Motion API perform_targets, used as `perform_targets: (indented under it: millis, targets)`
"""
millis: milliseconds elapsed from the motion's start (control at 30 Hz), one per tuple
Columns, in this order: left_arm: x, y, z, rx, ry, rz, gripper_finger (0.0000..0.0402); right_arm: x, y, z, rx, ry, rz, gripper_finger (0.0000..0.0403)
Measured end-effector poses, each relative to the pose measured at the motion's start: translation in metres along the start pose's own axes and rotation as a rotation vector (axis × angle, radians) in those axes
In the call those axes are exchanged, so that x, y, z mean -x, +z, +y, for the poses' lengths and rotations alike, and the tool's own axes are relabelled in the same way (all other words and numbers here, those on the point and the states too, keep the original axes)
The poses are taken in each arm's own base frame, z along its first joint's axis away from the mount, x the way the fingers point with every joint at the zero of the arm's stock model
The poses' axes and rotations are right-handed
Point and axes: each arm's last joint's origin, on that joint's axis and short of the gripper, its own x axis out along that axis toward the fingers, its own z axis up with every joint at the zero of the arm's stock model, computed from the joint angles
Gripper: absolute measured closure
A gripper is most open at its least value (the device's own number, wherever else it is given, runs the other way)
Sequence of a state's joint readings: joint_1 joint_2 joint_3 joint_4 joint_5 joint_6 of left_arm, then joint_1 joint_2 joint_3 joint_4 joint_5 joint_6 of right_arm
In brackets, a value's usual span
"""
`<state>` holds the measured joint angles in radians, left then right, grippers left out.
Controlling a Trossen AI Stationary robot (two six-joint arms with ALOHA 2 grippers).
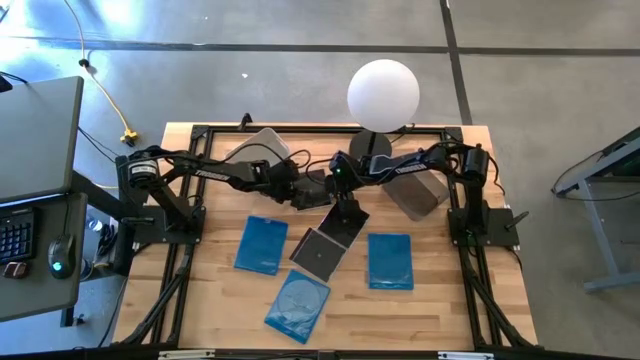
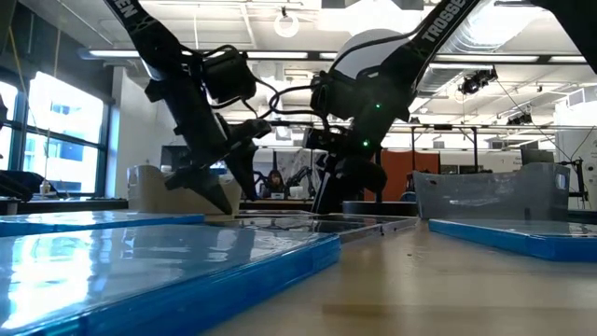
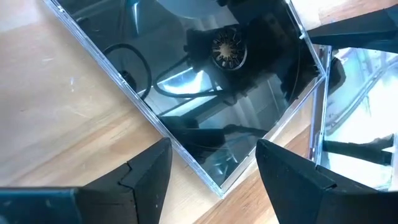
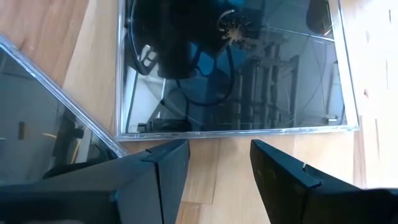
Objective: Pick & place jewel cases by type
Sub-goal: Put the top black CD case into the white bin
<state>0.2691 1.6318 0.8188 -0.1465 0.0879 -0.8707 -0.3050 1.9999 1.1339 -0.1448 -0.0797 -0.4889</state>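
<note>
Neither bin shows a case inside it from above, so by the look of things the sorting has hardly begun and all of it is left. Three translucent blue cases lie flat on the wooden worktop (image 1: 440,300): one to the left (image 1: 261,244), one to the right (image 1: 389,260), and one nearest the front edge (image 1: 298,304). In the middle sit the dark cases: one (image 1: 319,254) lies just ahead of another (image 1: 345,221) that is partly under the arms; a third dark one cannot be made out for certain.

Both arms meet over that middle pile. The left claw (image 3: 211,165) hangs with its fingers spread, one corner of a black jewel case (image 3: 205,81) lying between them below, not pinched. The right claw (image 4: 219,158) is likewise spread, poised just off the edge of a black case (image 4: 236,74), gripping nothing.

The pale bin (image 1: 262,147) stands at the back left and the grey bin (image 1: 420,190) at the back right, the first behind its arm, the second partly under its arm. My judgement: a first dark case is about to be taken up.
</note>
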Motion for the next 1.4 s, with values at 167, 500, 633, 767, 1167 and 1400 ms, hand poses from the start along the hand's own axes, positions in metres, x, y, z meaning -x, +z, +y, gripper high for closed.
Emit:
perform_targets:
  millis: [167,500,633,767,1167,1400]
  targets:
    - [0.001,-0.001,0.001,0.026,0.029,-0.002,0.0172,0.000,-0.001,-0.001,-0.004,-0.010,0.011,0.0234]
    - [-0.011,-0.004,0.004,0.077,0.035,0.058,0.0172,-0.001,-0.002,0.000,-0.047,0.015,0.000,0.0234]
    - [-0.011,-0.002,0.005,0.077,0.051,0.016,0.0172,-0.001,-0.001,0.000,-0.044,0.028,-0.009,0.0234]
    - [-0.012,-0.002,0.003,0.059,0.005,0.026,0.0172,-0.001,-0.002,0.000,-0.041,0.040,-0.012,0.0234]
    - [0.000,0.010,-0.014,-0.052,0.019,0.052,0.0172,-0.001,0.002,0.008,-0.001,0.009,0.014,0.0234]
    - [0.010,0.019,-0.024,-0.127,0.050,0.066,0.0172,-0.001,0.007,0.018,0.007,-0.031,0.032,0.0234]
